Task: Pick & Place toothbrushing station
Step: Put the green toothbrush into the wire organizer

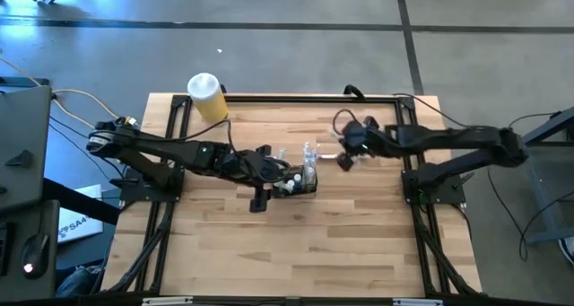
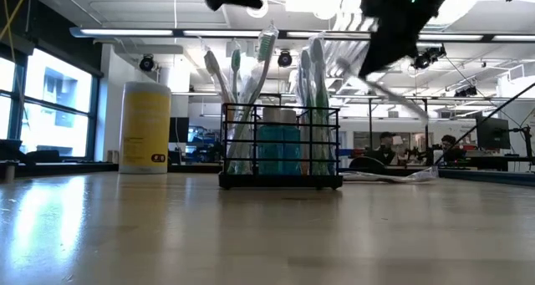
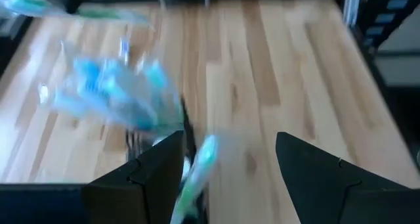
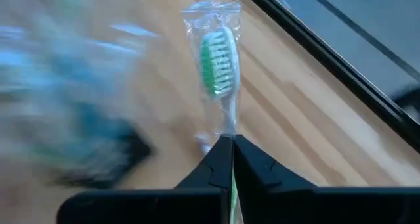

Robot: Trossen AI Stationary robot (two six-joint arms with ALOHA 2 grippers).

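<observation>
Nearby, yellow canister (image 2: 145, 127) left of mesh caddy (image 2: 281, 149), wrapped toothbrush (image 4: 217, 69) in right gripper (image 4: 231, 144)

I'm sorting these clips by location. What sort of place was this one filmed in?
Probably an open-plan robotics lab or workshop: a wooden table framed in black rails, long ceiling light strips, and people seated at desks with monitors beyond.
</observation>
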